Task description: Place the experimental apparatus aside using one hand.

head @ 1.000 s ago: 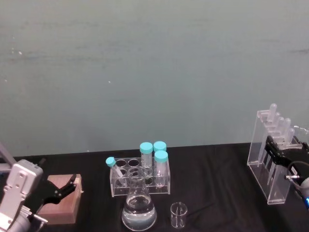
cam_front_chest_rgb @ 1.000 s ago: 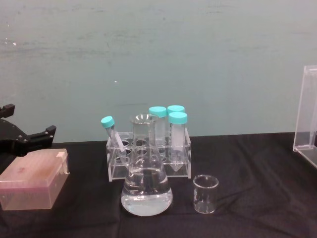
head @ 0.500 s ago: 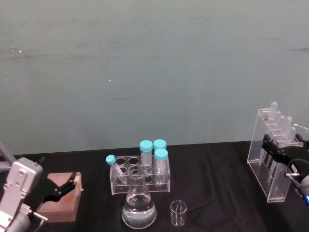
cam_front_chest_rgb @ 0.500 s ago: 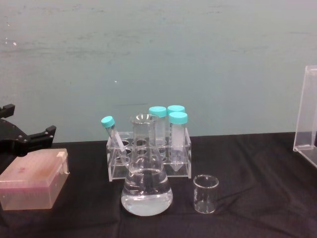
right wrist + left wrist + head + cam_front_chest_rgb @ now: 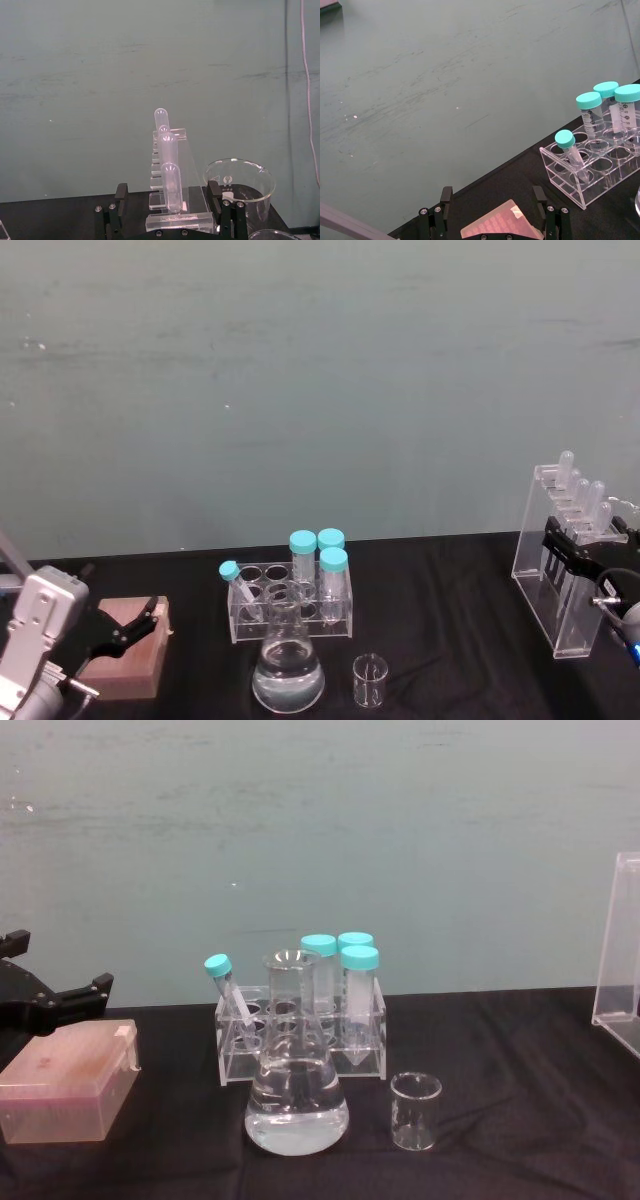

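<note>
The tall clear stand of plastic test tubes stood upright on the black surface, far out at 3 o'clock from the other glass things. The right gripper was at the stand. In the right wrist view its black fingers were spread wide, one on each side of the stand's bottom part. One finger looked very close to the stand, and there was a gap at the other. I could not tell if either finger touched it.

Near the middle of the surface stood the flask with clear water in it. The small glass beaker stood just beside it at 3 o'clock, not touching. A clear tube rack stood right behind the flask at 12 o'clock. It held three upright tubes with blue-green caps and one small tube that leaned over.

The left gripper hung over at 9 o'clock, well apart from the flask. Its fingers were wide and held nothing. A pink box sat on the surface just under them.
</note>
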